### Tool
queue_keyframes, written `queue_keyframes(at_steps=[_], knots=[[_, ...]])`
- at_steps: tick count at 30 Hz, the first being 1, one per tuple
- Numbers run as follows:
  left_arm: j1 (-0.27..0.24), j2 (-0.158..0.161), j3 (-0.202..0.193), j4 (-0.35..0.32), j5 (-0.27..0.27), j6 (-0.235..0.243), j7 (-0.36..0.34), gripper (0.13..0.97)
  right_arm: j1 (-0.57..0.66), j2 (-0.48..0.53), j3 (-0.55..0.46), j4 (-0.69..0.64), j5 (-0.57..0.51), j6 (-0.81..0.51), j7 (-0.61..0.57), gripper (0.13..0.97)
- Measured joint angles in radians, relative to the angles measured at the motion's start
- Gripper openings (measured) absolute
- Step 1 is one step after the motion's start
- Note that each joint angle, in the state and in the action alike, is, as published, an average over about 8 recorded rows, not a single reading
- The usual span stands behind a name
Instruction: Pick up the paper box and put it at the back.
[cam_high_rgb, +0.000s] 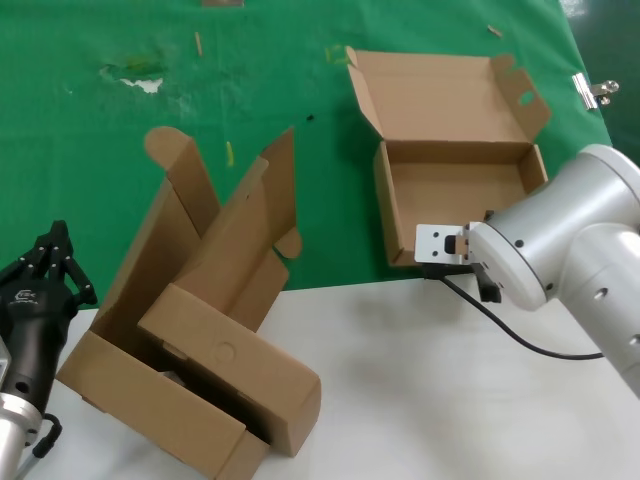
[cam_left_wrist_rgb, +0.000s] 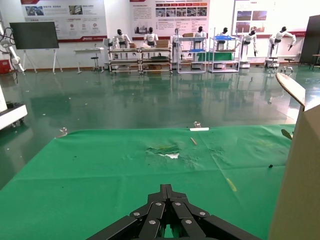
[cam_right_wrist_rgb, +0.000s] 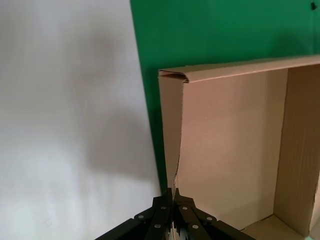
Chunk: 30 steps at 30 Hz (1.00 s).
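The paper box (cam_high_rgb: 455, 190) sits open on the green cloth (cam_high_rgb: 250, 90), right of centre, its lid (cam_high_rgb: 440, 85) standing up on the far side with side flaps spread. We see a shallow brown cardboard tray, its near wall just beyond the line where the cloth meets the bare white desk (cam_high_rgb: 430, 380).

Our right hand (cam_right_wrist_rgb: 172, 197) is at that near wall, towards its right end. In the right wrist view its dark fingers (cam_right_wrist_rgb: 160, 217) are drawn together on the wall's top edge, which looks slightly buckled where they pinch it, so we judge the hand clenched on the paper box. In the head view the arm's silver body hides the fingertips.

To lift well, we would raise the box straight up first, keeping the pinch firm, since a thin cardboard wall can bend or slip and the tray may tilt away from the grip.

Beyond the lid the cloth runs on, mostly bare apart from small scraps and a metal clip (cam_high_rgb: 595, 90) near the far right edge, so there seems room to carry the box back. To the left, well apart, two other open cardboard boxes (cam_high_rgb: 200, 340) lie nested across the cloth's near edge.

Our left hand (cam_high_rgb: 50, 265) waits at the near left corner, fingers closed together and empty
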Motion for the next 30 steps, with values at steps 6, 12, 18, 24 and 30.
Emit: queue_keyframes(at_steps=[6,12,18,24,30], knots=[[0.0,0.0,0.0,0.0,0.0,0.0,0.0,0.14,-0.002,-0.024,0.015,-0.023,-0.037,0.029,-0.021,0.137],[0.0,0.0,0.0,0.0,0.0,0.0,0.0,0.14,-0.022,-0.024,0.037,-0.018,-0.06,0.04,-0.045,0.163],[0.0,0.0,0.0,0.0,0.0,0.0,0.0,0.14,-0.056,-0.026,0.067,0.005,-0.073,0.052,-0.052,0.204],[0.0,0.0,0.0,0.0,0.0,0.0,0.0,0.14,-0.093,-0.029,0.102,0.035,-0.067,0.064,-0.059,0.291],[0.0,0.0,0.0,0.0,0.0,0.0,0.0,0.14,-0.107,-0.007,0.154,0.133,0.014,0.03,-0.089,0.396]])
